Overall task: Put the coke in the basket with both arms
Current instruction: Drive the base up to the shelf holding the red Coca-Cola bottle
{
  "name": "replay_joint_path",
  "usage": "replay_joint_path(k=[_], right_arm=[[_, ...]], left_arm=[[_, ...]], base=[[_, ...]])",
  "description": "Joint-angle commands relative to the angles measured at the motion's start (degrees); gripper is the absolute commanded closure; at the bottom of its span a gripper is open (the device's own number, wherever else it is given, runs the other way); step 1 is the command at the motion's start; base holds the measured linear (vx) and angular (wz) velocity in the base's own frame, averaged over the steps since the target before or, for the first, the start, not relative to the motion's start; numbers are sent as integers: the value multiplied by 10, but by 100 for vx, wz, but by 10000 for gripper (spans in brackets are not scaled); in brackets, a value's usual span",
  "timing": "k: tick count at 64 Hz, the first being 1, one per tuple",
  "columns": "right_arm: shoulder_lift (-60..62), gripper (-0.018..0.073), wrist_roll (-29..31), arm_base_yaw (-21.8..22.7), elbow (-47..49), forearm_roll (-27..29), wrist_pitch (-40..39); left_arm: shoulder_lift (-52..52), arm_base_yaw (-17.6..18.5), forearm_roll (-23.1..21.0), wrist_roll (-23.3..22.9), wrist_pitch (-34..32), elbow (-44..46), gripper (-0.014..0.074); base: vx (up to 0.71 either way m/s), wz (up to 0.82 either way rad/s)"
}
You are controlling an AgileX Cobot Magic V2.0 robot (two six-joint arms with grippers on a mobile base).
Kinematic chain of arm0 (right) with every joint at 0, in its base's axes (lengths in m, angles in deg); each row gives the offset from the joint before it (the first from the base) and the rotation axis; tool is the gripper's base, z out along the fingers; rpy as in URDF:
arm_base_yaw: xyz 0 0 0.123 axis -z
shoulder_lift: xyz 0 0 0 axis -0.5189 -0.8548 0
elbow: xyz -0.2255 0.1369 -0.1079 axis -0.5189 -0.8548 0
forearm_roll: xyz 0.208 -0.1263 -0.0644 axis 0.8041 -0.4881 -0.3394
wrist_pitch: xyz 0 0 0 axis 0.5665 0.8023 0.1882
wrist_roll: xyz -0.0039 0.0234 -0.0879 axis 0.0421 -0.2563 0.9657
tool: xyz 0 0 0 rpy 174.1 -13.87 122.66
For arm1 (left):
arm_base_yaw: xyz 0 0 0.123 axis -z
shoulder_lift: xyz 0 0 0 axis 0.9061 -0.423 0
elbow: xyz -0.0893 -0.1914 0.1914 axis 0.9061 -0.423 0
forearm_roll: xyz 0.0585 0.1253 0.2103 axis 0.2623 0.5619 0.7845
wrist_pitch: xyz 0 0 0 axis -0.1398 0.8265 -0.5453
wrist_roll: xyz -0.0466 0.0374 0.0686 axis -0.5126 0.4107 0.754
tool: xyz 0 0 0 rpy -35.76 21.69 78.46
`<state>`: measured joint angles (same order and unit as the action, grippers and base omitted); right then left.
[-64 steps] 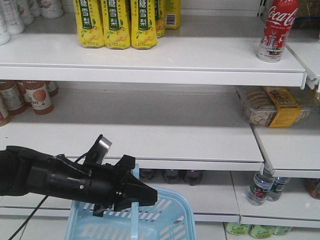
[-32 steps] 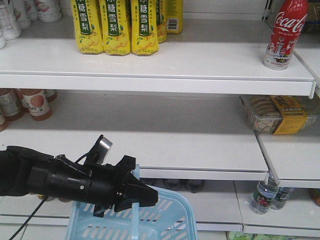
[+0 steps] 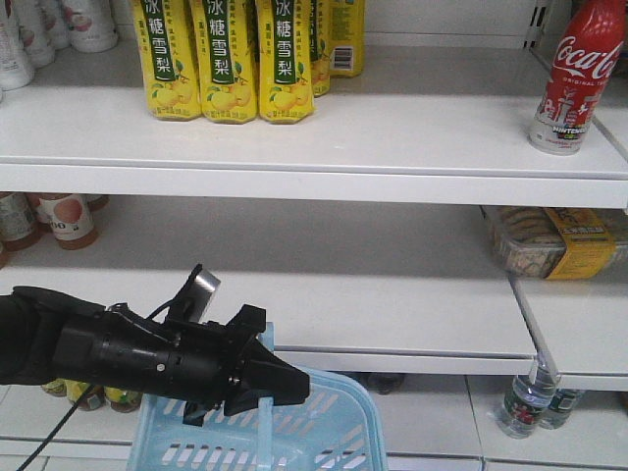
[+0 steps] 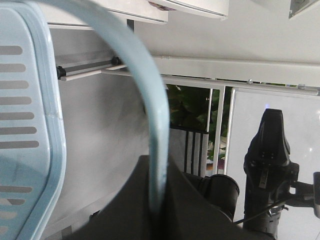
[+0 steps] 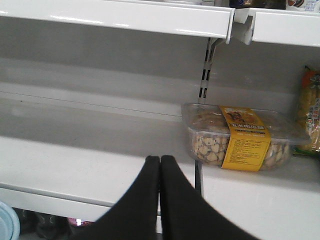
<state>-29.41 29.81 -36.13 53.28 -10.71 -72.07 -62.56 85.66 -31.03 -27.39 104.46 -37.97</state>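
In the front view, the tall red-wrapped coke bottle (image 3: 572,78) stands upright at the far right of the top white shelf (image 3: 412,128), close to the shelf's end. Its white script reads "Coca-Cola". Left of it, well apart, yellow bottles (image 3: 226,59) carry the characters 冰糖雪梨. The shelf between them is bare, and so is most of the middle shelf. Low in the frame, the left gripper (image 3: 285,388) is clamped on the upright swing handle (image 3: 265,437) of the pale blue slotted plastic basket (image 3: 339,427). Only this view shows the coke.

The left wrist view looks along the curved handle (image 4: 155,115), which runs into the left gripper's (image 4: 157,200) dark fingers. The basket's thick rim (image 4: 55,125) is on the left and a second black arm (image 4: 270,165) on the right.

In the right wrist view, the right gripper (image 5: 160,172) has its black fingers pressed together, holding nothing. It points at the middle shelf edge, beside a clear biscuit tray with a yellow label (image 5: 240,137) whose print is too small to read.
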Motion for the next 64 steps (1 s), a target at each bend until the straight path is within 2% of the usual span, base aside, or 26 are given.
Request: replay_joint_path(k=[1, 64], right_arm=[[7, 569, 1, 1, -5, -2, -44], [7, 569, 1, 1, -5, -2, -44]], left_arm=[[26, 4, -32, 3, 40, 14, 603], [26, 4, -32, 3, 40, 14, 603]], base=[[5, 0], [3, -1]])
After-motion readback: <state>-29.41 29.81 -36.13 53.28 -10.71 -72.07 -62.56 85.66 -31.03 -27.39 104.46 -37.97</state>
